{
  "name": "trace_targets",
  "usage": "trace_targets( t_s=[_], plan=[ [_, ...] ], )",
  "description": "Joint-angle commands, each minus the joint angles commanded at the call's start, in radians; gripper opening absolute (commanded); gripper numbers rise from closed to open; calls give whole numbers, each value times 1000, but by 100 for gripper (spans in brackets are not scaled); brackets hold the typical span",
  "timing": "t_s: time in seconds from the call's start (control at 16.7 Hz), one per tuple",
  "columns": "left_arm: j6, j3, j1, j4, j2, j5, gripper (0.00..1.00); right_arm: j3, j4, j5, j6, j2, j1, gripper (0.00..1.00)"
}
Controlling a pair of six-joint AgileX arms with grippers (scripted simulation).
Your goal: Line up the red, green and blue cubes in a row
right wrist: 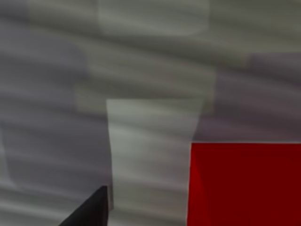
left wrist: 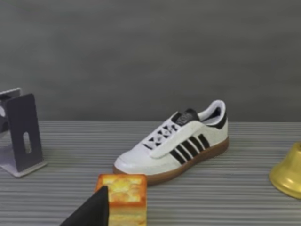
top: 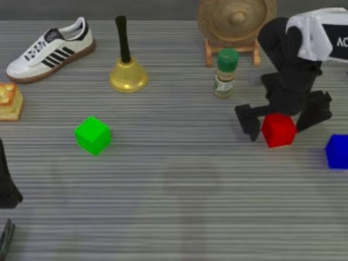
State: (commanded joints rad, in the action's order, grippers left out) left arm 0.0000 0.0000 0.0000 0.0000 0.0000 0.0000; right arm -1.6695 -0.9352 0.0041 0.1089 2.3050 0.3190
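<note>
Between open right hand (top: 283,122) fingers, red cube (top: 279,130)

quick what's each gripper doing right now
Left gripper: parked at the table's left edge; cannot be told.
Right gripper: open, one finger on each side of the red cube, not closed on it.

The red cube (right wrist: 244,184) fills the lower right of the frame, cut off by the right and bottom edges; its top edge runs level a little below the middle and its left edge stands straight. At the lower left, a dark pointed fingertip (right wrist: 91,211) rises from the bottom edge, apart from the cube. The blurred, grey striped tabletop (right wrist: 150,70) fills the rest, with paler patches at the top centre and between fingertip and cube.
</note>
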Motion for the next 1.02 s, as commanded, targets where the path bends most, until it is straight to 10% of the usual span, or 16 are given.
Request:
trace_targets(
  t_s=[0.84, 1.02],
  plan=[
    [0, 0, 0, 0, 0, 0, 100, 0, 0, 0, 0, 0, 0, 2],
    [0, 0, 0, 0, 0, 0, 100, 0, 0, 0, 0, 0, 0, 0]
  ],
)
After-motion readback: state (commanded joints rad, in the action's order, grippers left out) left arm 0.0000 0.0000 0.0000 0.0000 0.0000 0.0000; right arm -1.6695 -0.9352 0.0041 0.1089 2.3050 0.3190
